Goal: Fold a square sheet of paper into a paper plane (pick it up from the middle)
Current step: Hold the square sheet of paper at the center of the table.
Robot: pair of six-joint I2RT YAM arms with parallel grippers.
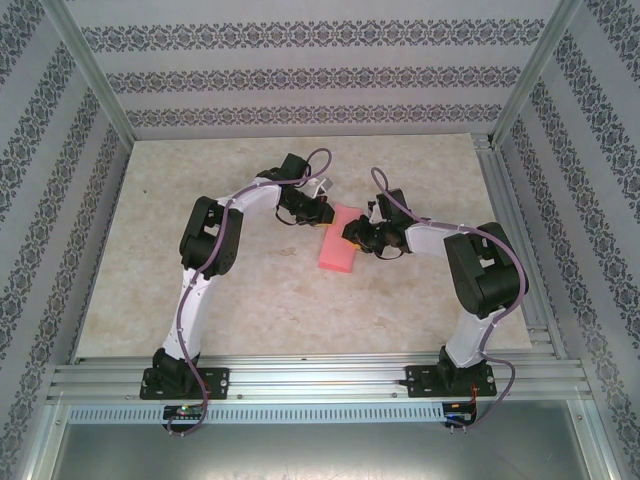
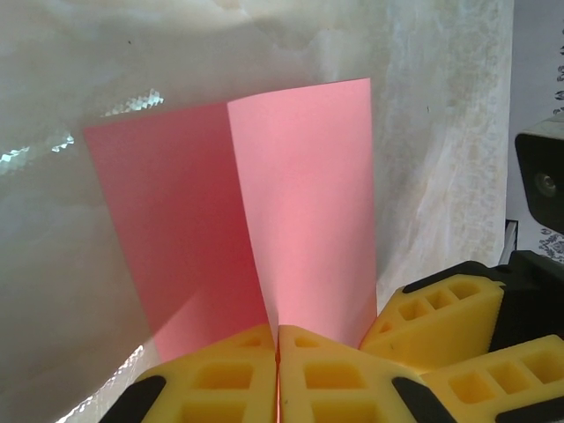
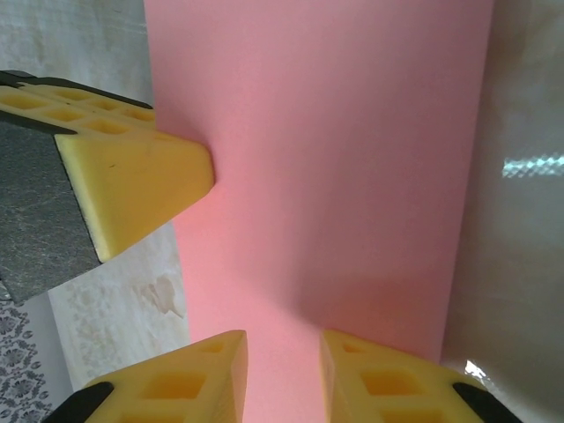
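Pink paper sheet (image 1: 338, 247), folded along a lengthwise crease, sits mid-frame on the marbled table (image 1: 250, 300) in the top view.
Left gripper (image 2: 278, 337): jaws pressed together, pinching the sheet at the crease.
Right gripper (image 3: 282, 342): jaws parted, sheet showing in the gap.

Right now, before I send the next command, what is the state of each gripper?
Left gripper: closed, pinching the pink sheet of paper at its fold.
Right gripper: open, jaws apart over the paper, holding nothing.
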